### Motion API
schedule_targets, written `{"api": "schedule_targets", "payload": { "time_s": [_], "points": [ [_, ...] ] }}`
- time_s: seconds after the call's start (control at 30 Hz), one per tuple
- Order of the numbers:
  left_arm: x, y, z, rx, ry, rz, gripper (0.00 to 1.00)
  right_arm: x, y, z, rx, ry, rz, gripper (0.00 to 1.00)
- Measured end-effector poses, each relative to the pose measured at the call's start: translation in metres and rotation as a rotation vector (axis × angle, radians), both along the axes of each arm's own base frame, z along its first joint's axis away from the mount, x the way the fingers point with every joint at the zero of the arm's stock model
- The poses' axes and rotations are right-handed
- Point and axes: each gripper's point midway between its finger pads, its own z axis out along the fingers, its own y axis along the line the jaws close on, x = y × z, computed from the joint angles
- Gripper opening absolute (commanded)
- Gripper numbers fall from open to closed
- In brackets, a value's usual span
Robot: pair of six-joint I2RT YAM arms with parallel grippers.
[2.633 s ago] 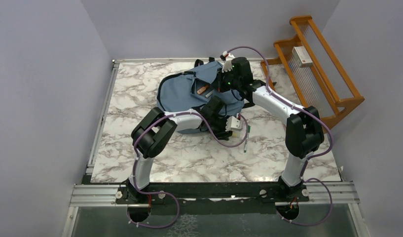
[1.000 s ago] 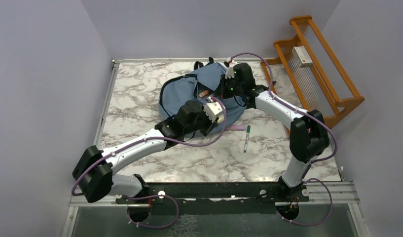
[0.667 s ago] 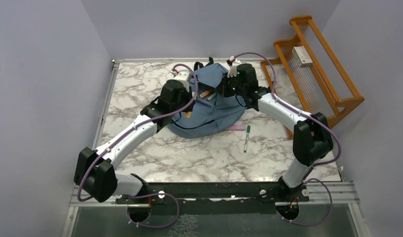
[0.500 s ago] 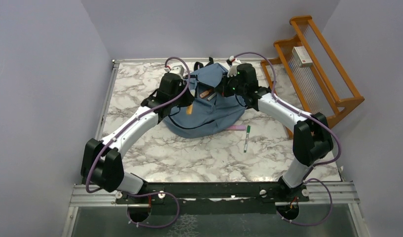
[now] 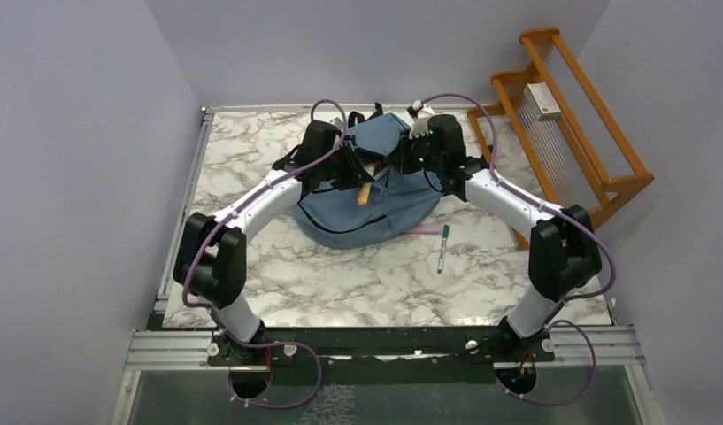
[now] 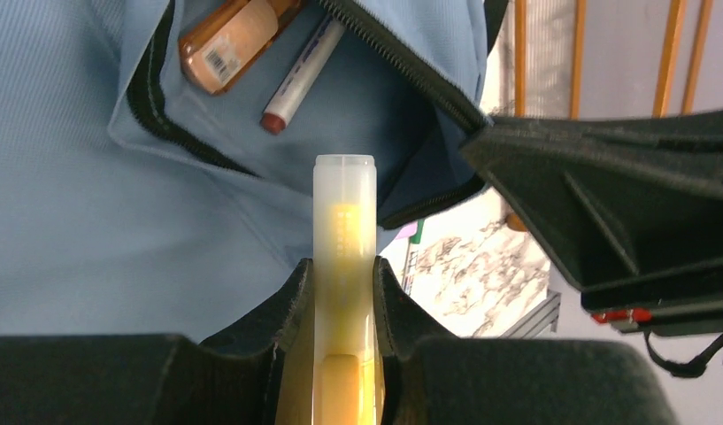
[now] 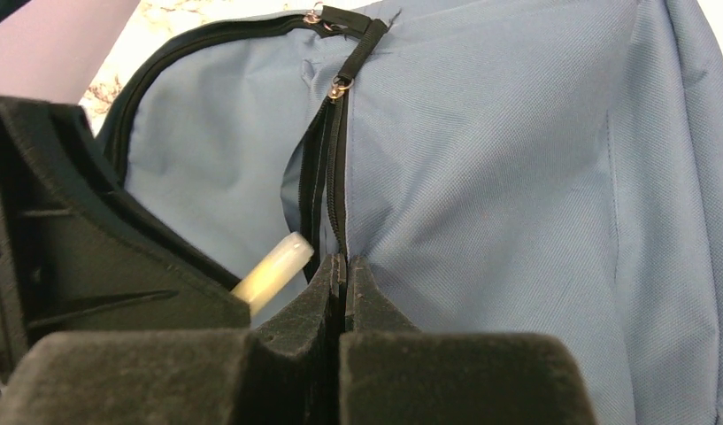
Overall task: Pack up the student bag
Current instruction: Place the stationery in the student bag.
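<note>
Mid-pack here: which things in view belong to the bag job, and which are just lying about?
Job: student bag; yellow highlighter in left gripper; red-tipped marker and orange tube inside it; probably the loose green pen.
Lying about: wooden rack; white box on it.

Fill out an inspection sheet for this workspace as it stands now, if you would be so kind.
Surface: marbled table; no spills seen.
Job's things: student bag lies at the far middle, pocket unzipped; an orange barcoded item and a red-capped marker lie inside.
Clutter: green pen and lilac strip on the table beside the bag.
End effectors: left end effector shut on a yellow highlighter, pointed at the opening; right end effector shut on the bag's zipper edge.
Cables: purple cables loop along both arms; no snag seen.
Surroundings: wooden rack at right, holding a white box.
</note>
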Motion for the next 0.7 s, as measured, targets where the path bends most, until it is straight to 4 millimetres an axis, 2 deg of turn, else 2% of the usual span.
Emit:
{"api": "schedule_targets", "payload": {
  "time_s": [0.13, 0.3, 0.47, 0.57, 0.7],
  "points": [
    [0.012, -0.008, -0.001, -0.035, 0.016, -0.008, 0.00, -0.001, 0.001, 0.000, 0.007, -0.007, 0.011, 0.01],
    [0.043, -0.019, -0.015, -0.071, 0.032, -0.003, 0.00, -0.006, 0.001, 0.000, 0.017, -0.014, 0.021, 0.01],
    [0.066, -0.029, -0.030, -0.118, 0.021, 0.025, 0.00, -0.007, 0.003, 0.002, 0.030, -0.013, 0.028, 0.01],
    [0.082, -0.037, -0.038, -0.163, 0.011, 0.045, 0.07, -0.008, 0.003, 0.002, 0.033, -0.010, 0.030, 0.01],
    [0.099, -0.047, -0.048, -0.200, 0.007, 0.046, 0.28, -0.007, 0.003, 0.003, 0.034, -0.015, 0.027, 0.01]
  ]
}}
